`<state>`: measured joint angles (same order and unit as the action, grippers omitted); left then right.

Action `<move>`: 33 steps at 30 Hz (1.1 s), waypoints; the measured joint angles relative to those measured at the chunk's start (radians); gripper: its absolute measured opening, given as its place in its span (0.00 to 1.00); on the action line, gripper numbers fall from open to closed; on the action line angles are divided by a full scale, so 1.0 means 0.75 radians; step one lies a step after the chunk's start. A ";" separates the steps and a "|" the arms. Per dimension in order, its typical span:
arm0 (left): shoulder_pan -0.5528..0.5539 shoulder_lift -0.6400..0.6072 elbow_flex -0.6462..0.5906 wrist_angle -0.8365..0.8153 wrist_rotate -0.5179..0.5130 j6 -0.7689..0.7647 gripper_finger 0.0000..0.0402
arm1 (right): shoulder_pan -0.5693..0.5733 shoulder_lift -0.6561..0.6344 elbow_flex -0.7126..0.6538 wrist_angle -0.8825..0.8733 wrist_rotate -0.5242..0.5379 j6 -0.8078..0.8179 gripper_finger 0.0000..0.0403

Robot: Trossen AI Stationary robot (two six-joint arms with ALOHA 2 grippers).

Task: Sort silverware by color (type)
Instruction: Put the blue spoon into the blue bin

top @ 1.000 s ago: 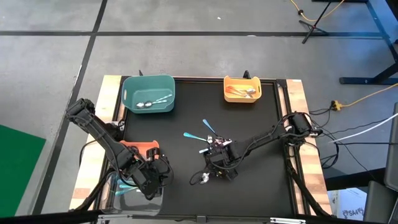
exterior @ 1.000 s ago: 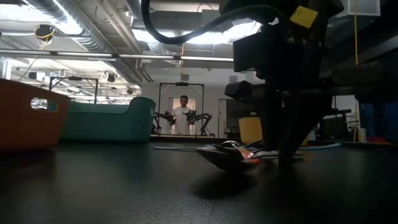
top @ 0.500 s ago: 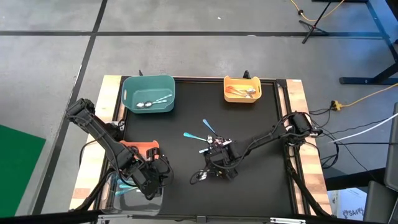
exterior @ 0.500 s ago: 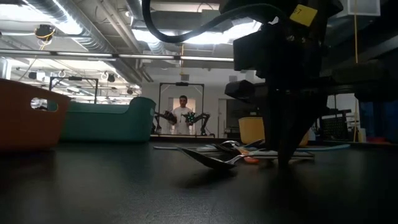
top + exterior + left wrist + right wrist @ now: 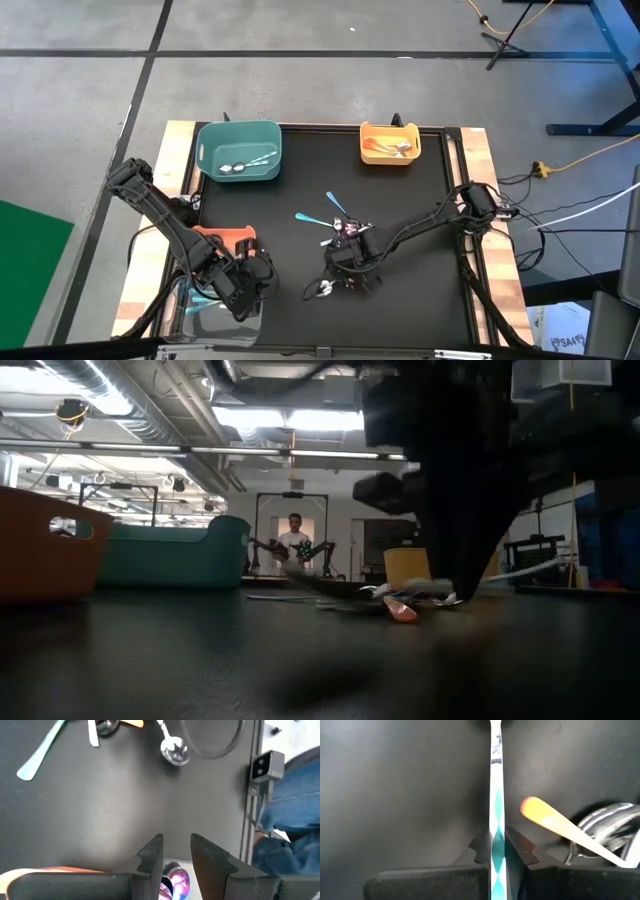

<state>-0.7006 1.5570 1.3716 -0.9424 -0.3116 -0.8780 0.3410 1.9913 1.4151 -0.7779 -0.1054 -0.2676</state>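
My right gripper (image 5: 347,276) is at the table's middle, shut on a spoon with a teal-and-white handle. Behind it lies a small heap of spoons (image 5: 342,228) flat on the mat, with two teal ones (image 5: 310,218) sticking out. The low view shows that heap (image 5: 400,603) on the mat, with an orange spoon in it. My left gripper (image 5: 243,290) is open at the near left, over a clear bin (image 5: 180,309). An iridescent purple spoon (image 5: 175,882) shows below and between its fingers. My right gripper pinches the spoon's teal-and-white handle (image 5: 495,822) between its two fingers, which come from above and point down. The handle lies straight out between the fingers. Its bowl end (image 5: 174,751) points toward the near left. The spoon hangs clear of the mat.
A teal bin (image 5: 208,132) with silver spoons stands at the far left. A yellow-orange bin (image 5: 366,150) with orange spoons is at the far right. An orange-red bin (image 5: 238,239) stands near left beside the clear one. A person (image 5: 294,544) stands far behind the table.
My right gripper has risen with the teal-and-white-handled spoon. A second ago the bowl lay on the mat. It then tipped up and now hangs clear. The spoon's bowl has also shifted slightly toward the near left.
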 joint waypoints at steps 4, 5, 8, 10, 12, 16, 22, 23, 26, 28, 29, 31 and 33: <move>-0.010 0.000 0.000 0.000 0.056 0.000 0.23 | -0.001 -0.001 0.063 -0.056 -0.057 0.000 0.04; -0.016 0.000 -0.001 0.000 0.056 0.000 0.23 | -0.001 -0.001 0.079 -0.071 -0.063 0.000 0.04; -0.031 0.001 0.000 0.000 0.053 0.000 0.23 | -0.001 -0.004 0.134 -0.137 -0.062 0.000 0.04; -0.041 0.001 0.000 -0.003 0.051 0.000 0.23 | -0.001 -0.005 0.163 -0.188 -0.061 0.000 0.04; -0.052 0.001 -0.001 -0.014 0.050 -0.001 0.23 | -0.001 -0.005 0.192 -0.235 -0.060 0.000 0.04; -0.070 0.001 -0.001 -0.015 0.043 -0.003 0.23 | -0.001 -0.006 0.244 -0.305 -0.059 -0.005 0.04; -0.098 0.001 -0.001 -0.015 -0.053 -0.003 0.23 | -0.002 -0.008 0.312 -0.391 0.013 -0.045 0.04; -0.101 0.001 -0.001 -0.015 -0.060 -0.004 0.23 | -0.003 -0.008 0.322 -0.405 0.021 -0.061 0.04; -0.113 0.001 -0.001 -0.015 -0.059 -0.004 0.23 | -0.006 -0.008 0.341 -0.427 0.041 -0.105 0.04; -0.124 0.001 -0.001 -0.016 -0.054 -0.006 0.23 | -0.012 -0.008 0.347 -0.436 0.047 -0.114 0.04; -0.132 0.001 -0.001 -0.021 -0.054 -0.007 0.23 | -0.019 -0.008 0.347 -0.439 0.049 -0.119 0.04; -0.147 0.001 -0.001 -0.045 -0.054 -0.012 0.23 | -0.029 -0.008 0.347 -0.454 0.058 -0.137 0.04; -0.163 0.001 -0.001 -0.088 -0.052 -0.039 0.23 | -0.041 -0.008 0.347 -0.472 0.074 -0.150 0.04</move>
<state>-0.8225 1.5574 1.3712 -1.0086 -0.3504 -0.9075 0.3099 1.9850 1.6756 -1.1317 -0.0501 -0.3799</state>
